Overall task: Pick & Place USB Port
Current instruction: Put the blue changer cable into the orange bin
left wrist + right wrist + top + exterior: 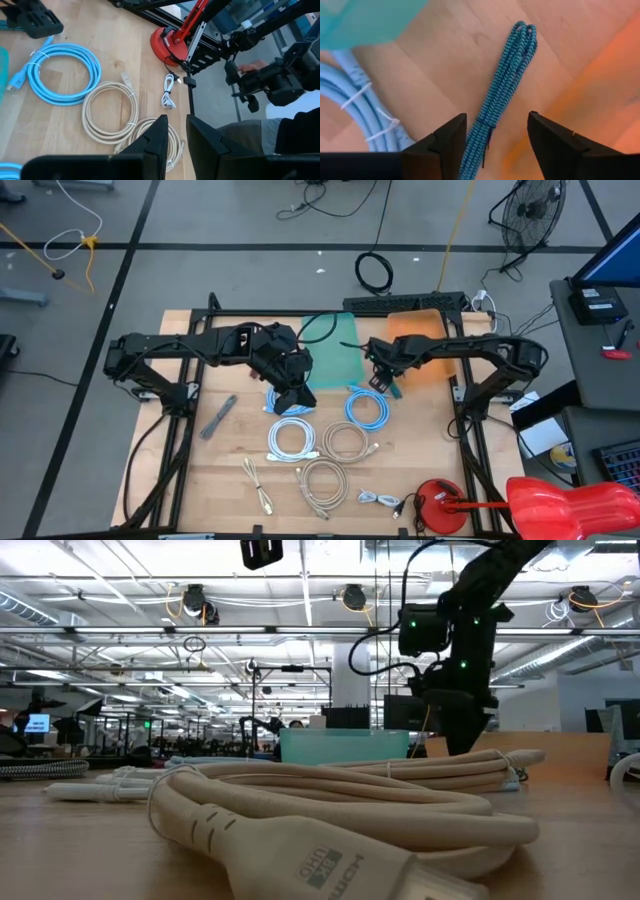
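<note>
Braided teal-black cable (500, 95) (folded bundle, seemingly) between right gripper (497, 137) fingers.

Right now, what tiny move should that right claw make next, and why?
Probably close on the cable. The right claw stands open around the teal braided cable, which lies on the table between the teal and orange bins, so it seems ready to be gripped.

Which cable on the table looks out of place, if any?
The teal braided cable lies bundled on bare wood between the teal bin and the orange bin, in neither. The right gripper hovers open above it. The other cables look neatly coiled.
</note>
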`<act>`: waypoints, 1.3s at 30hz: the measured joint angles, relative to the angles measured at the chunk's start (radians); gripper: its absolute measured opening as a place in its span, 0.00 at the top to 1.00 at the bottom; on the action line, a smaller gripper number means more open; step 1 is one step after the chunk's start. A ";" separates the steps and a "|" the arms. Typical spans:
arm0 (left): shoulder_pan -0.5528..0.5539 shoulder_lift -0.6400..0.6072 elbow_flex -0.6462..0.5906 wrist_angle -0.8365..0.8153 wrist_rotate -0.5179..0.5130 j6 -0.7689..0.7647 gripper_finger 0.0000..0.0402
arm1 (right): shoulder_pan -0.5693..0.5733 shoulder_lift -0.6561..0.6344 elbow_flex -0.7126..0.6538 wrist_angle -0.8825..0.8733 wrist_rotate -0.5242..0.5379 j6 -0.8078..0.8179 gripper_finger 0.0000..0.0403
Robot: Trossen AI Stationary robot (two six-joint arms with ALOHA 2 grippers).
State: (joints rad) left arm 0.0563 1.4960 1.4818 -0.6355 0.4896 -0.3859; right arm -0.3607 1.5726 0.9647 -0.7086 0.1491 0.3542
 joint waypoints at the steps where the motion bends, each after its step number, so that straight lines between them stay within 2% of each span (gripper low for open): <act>1: 0.000 0.000 0.000 -0.001 0.000 0.000 0.82 | 0.000 0.000 -0.013 0.016 -0.012 0.001 0.49; 6: 0.000 0.000 0.000 -0.001 0.007 -0.001 0.82 | 0.001 -0.001 -0.068 0.056 -0.020 0.023 0.52; 21: -0.005 0.000 0.000 0.009 0.006 -0.024 0.82 | 0.002 -0.001 -0.209 0.057 -0.022 0.052 0.74; 28: -0.005 0.000 0.000 0.012 -0.001 -0.028 0.82 | 0.002 -0.001 -0.217 0.053 0.007 0.069 0.81; 34: -0.005 0.000 0.000 0.012 -0.002 -0.029 0.82 | 0.001 0.000 -0.219 0.048 0.002 0.094 0.97; 39: -0.006 0.000 0.000 0.012 -0.002 -0.029 0.82 | 0.001 0.002 -0.208 0.024 -0.001 0.109 0.99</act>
State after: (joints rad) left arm 0.0506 1.4960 1.4818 -0.6239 0.4881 -0.4145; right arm -0.3593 1.5747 0.7564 -0.6843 0.1478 0.4627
